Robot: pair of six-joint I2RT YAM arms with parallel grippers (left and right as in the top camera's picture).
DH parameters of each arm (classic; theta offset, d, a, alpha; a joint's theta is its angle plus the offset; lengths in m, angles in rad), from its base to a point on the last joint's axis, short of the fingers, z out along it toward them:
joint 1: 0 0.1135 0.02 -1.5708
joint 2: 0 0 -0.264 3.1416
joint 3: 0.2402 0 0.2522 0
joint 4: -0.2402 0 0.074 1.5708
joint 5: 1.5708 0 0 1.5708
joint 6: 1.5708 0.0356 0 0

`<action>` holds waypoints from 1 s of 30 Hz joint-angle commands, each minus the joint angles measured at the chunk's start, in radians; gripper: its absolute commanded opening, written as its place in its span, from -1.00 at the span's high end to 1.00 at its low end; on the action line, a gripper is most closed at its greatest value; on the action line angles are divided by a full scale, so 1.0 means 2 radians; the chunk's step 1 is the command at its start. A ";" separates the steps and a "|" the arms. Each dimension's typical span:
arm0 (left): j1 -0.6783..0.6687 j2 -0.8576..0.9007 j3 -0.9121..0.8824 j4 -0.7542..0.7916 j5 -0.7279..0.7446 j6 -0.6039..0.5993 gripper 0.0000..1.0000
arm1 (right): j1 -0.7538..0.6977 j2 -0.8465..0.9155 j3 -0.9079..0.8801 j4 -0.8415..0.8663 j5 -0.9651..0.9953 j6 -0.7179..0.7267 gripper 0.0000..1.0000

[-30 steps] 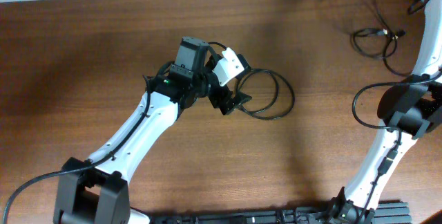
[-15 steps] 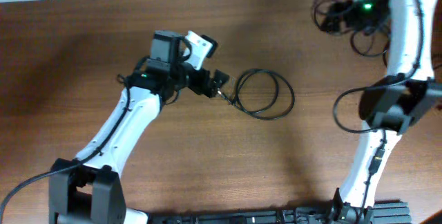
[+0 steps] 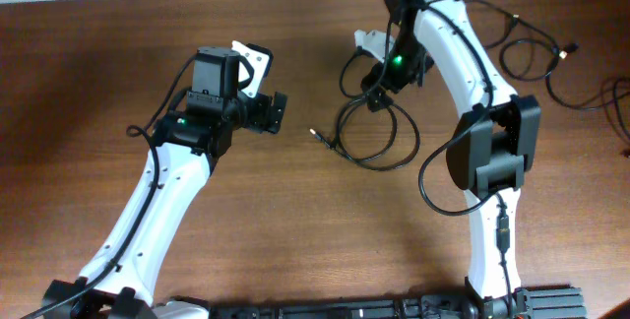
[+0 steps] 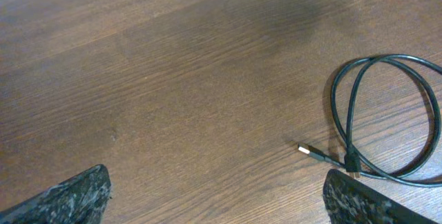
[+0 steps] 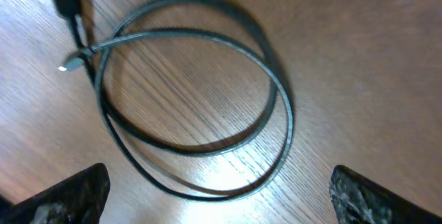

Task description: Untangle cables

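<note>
Our right claw (image 3: 379,91), fingers spread wide and empty, hangs over the far edge of the coiled black cable (image 4: 351,160). Our left claw (image 3: 277,112), equally agape, sits off the coil's left, clear of its free plug (image 4: 309,151). The coil lies flat on the wooden desk (image 3: 295,230); more loose cable (image 3: 536,53) sprawls well to its right.

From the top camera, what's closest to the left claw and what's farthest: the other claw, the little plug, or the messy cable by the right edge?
1. The plug: just right of the left claw, a bit lower.
2. The right claw: further right, over the coil.
3. The messy cable: way over by the right edge.
</note>
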 commanded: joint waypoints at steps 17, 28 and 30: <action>0.004 -0.006 0.000 0.001 -0.005 0.005 -0.97 | 0.006 -0.011 -0.199 0.195 0.110 0.021 0.92; 0.004 -0.006 0.000 0.001 -0.005 0.005 -0.97 | -0.222 -0.011 -0.199 0.149 0.123 0.119 0.92; 0.004 -0.006 0.000 0.001 -0.006 0.005 -0.98 | -0.270 -0.011 -0.199 0.149 0.123 0.119 0.92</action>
